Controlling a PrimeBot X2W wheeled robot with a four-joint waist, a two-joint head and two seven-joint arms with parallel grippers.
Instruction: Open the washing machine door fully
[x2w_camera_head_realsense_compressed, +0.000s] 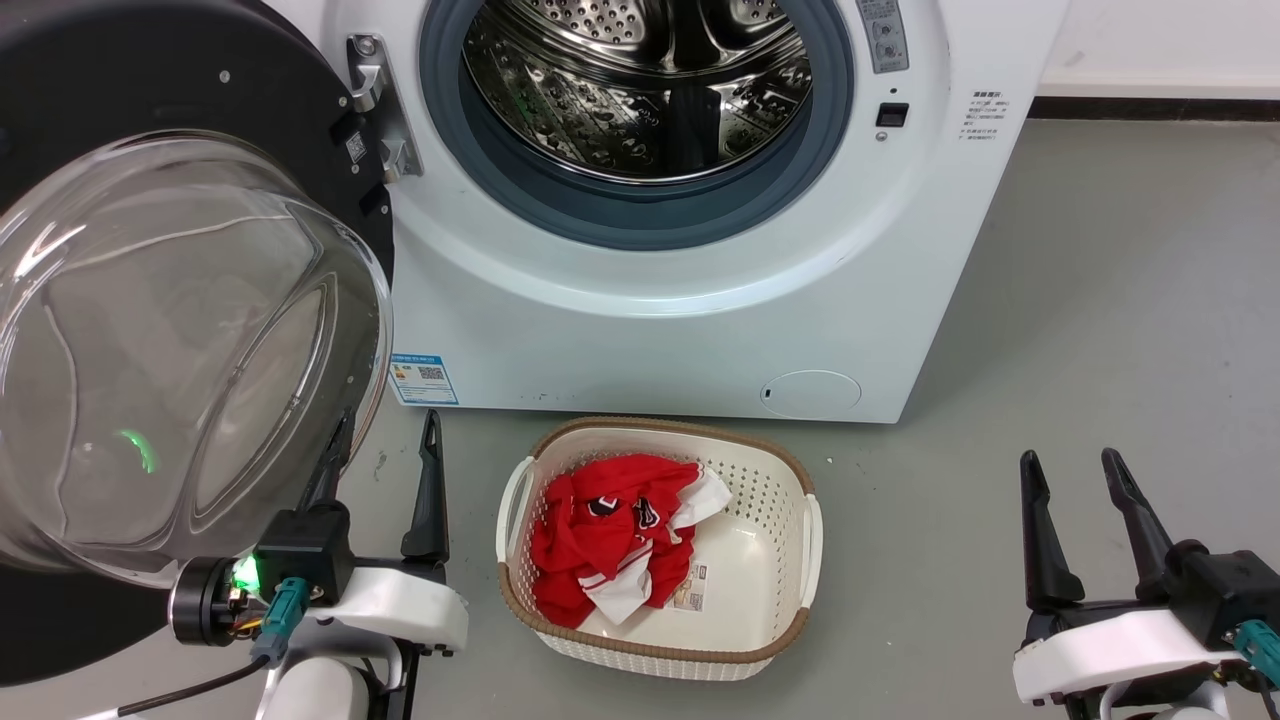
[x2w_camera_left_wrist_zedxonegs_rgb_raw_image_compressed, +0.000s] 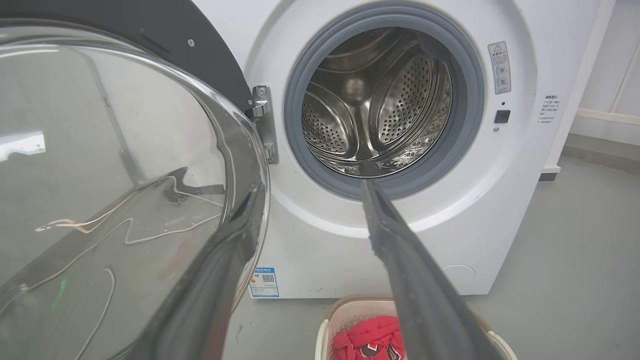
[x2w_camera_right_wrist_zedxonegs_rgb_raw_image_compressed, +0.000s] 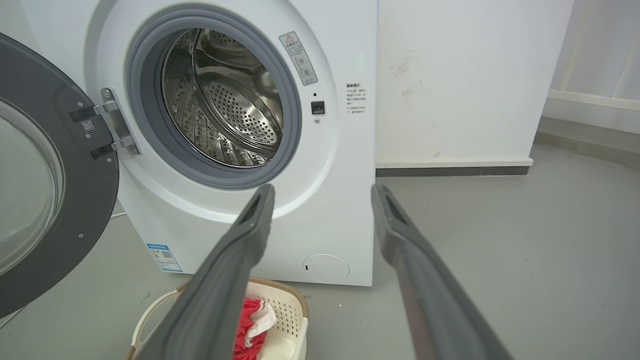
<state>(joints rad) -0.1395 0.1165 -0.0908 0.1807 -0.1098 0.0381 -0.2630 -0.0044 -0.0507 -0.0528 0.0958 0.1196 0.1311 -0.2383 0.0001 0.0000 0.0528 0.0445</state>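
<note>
Black-rimmed glass takes up the left of the head view: the washing machine door (x2w_camera_head_realsense_compressed: 180, 330) stands open on its metal hinge (x2w_camera_head_realsense_compressed: 380, 110) at the left side of the opening, its clear bowl bulging toward the robot. The steel drum (x2w_camera_head_realsense_compressed: 640, 80) behind it is exposed. The left claw (x2w_camera_head_realsense_compressed: 388, 425) sits low at the door's lower right edge, fingers spread wide and pointing forward at the machine, with nothing held. One finger shows through the glass bowl and the other stands clear to its right. The left wrist view puts that first finger right against the bowl's rim, but contact cannot be confirmed. The door therefore lies immediately left of and above this claw, upright, turning about a vertical hinge line, so any further opening would likely be a push leftward and away from the drum. The right claw (x2w_camera_head_realsense_compressed: 1070, 460) rests well apart at the lower right over bare floor (x2w_camera_head_realsense_compressed: 1100, 300), fingers parted and empty, making the left arm clearly the nearer one. Between the claws, a white basket (x2w_camera_head_realsense_compressed: 810, 520) holding a red garment (x2w_camera_head_realsense_compressed: 610, 540) stands on the floor just before the machine.
</note>
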